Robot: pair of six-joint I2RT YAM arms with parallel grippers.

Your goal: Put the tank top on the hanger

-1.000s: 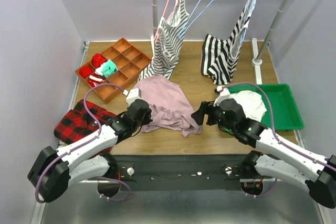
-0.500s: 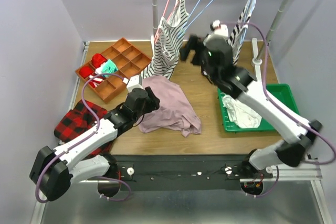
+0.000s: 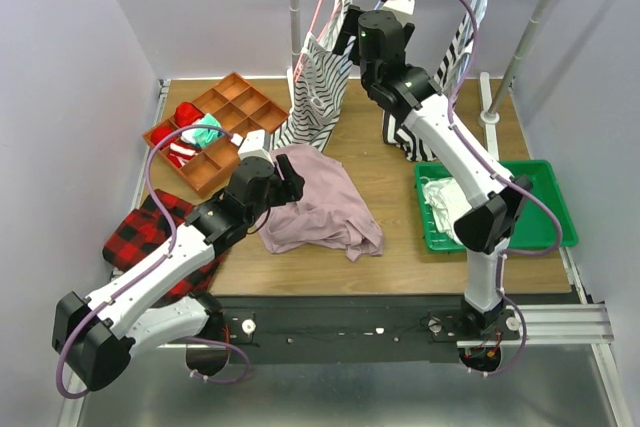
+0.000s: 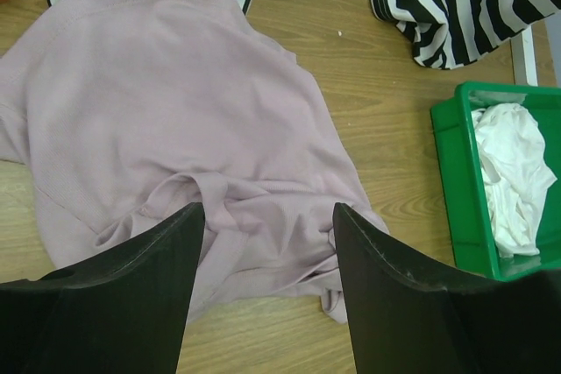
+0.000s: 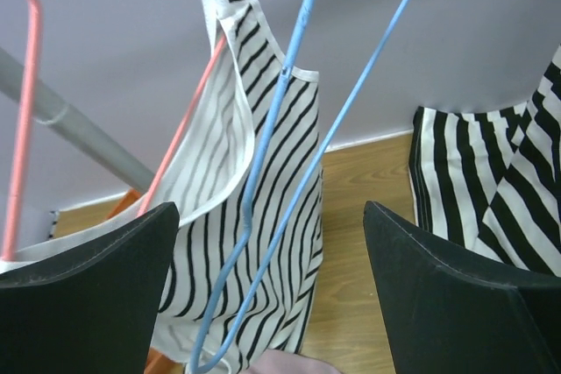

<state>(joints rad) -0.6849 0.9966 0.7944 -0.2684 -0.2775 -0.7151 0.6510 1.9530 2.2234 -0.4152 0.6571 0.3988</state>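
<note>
Currently the right gripper (image 5: 270, 216), spread wide, brackets the hanger (image 5: 283, 76); closing off-centre could let its thin wire slip or swing. Meanwhile the left gripper (image 4: 267, 234), released, hovers over the tank top (image 4: 175, 120) crumpled on the worktop (image 4: 403, 172); a shallow pinch may miss the fabric

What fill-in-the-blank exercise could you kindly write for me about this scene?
1. The white garment sits in the ____ tray.
2. The right gripper, jaws ____, faces the hanger.
3. The tank top lies on the table below the left gripper, which holds ____.
Missing words: green; open; nothing.
</note>
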